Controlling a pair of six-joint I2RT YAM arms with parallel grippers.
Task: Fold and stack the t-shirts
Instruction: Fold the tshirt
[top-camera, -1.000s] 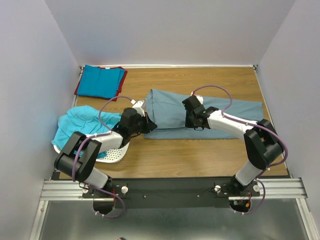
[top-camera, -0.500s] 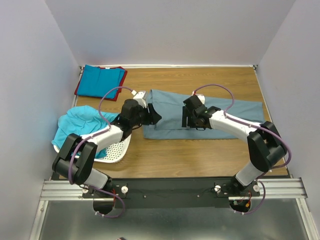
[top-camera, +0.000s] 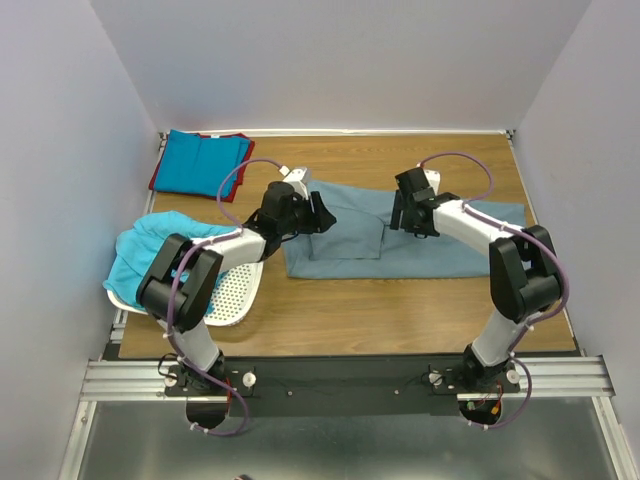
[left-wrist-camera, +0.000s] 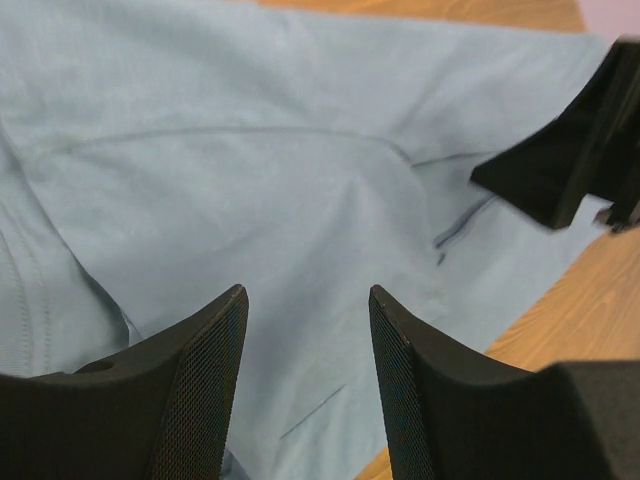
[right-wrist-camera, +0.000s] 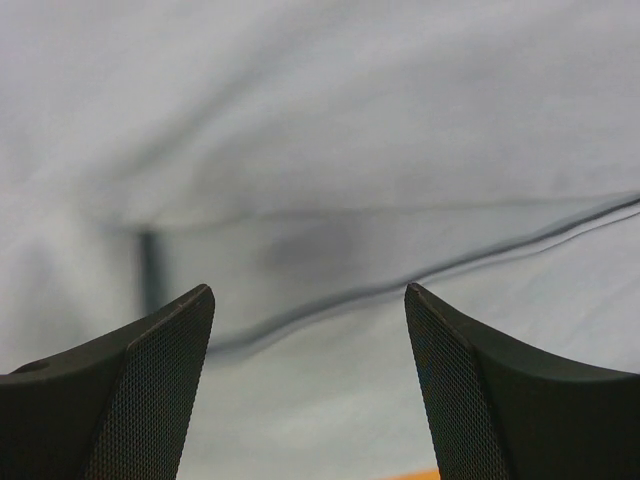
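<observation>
A large grey-blue t-shirt lies spread across the middle of the wooden table, with a folded panel near its front left. My left gripper hovers over the shirt's left end, open, with only cloth beneath its fingers. My right gripper is over the shirt's middle, open and empty, above a seam. A turquoise t-shirt is heaped on the basket at the left. A bright blue t-shirt lies folded on a red one at the back left corner.
A white perforated basket sits at the front left, under the turquoise shirt and my left arm. Grey walls close in the table on three sides. Bare wood shows in front of the grey-blue shirt.
Both grippers were shut at the shirt's front edge; they have opened, let the cloth go and moved toward the back. A folded panel now lies on the shirt.
</observation>
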